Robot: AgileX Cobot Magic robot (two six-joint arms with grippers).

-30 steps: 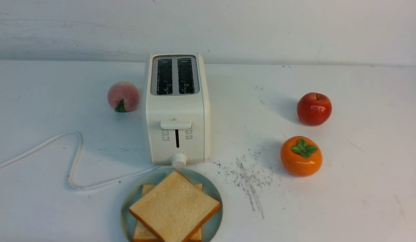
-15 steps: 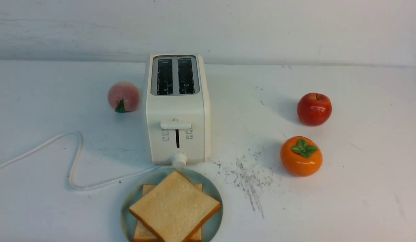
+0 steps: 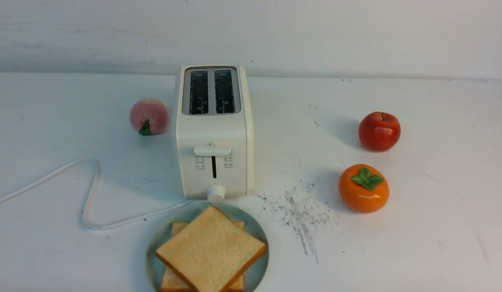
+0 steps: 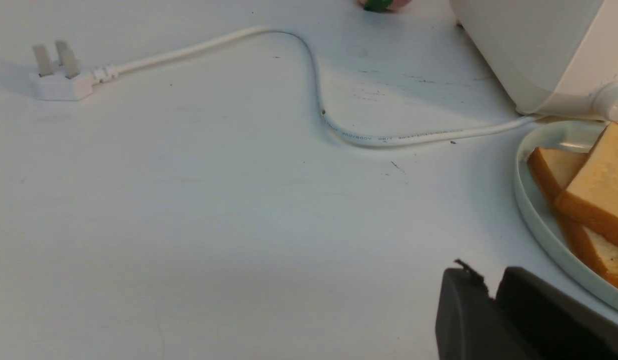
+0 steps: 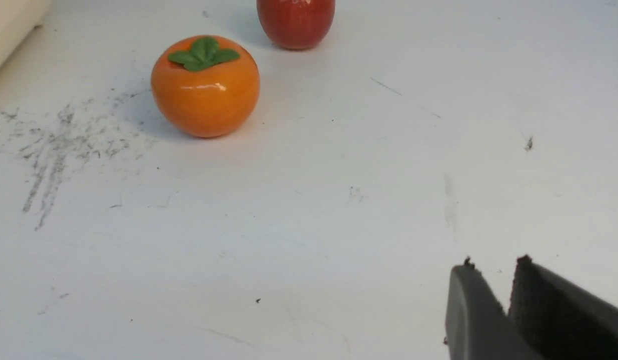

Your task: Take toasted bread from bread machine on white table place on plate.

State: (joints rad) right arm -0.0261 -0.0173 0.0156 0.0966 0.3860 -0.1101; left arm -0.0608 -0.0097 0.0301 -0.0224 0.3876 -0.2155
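Observation:
The cream-white bread machine [image 3: 213, 134] stands mid-table with both slots empty and its lever up. Two slices of toasted bread [image 3: 210, 249] lie stacked on the pale blue-green plate [image 3: 257, 233] just in front of it, the upper slice turned diagonally. In the left wrist view the plate [image 4: 538, 220] and bread [image 4: 596, 190] show beside my left gripper [image 4: 491, 277], which is part open and empty over the white table [image 3: 397, 251]. My right gripper [image 5: 496, 267] is part open and empty over bare table. Neither gripper shows in the front view.
A peach [image 3: 149, 116] sits left of the bread machine. A red apple [image 3: 379, 131] and an orange persimmon [image 3: 363, 188] sit at the right. The white cord [image 3: 90, 194] loops across the left of the table to its plug [image 4: 56, 75]. Dark scuffs [image 3: 301, 215] mark the table.

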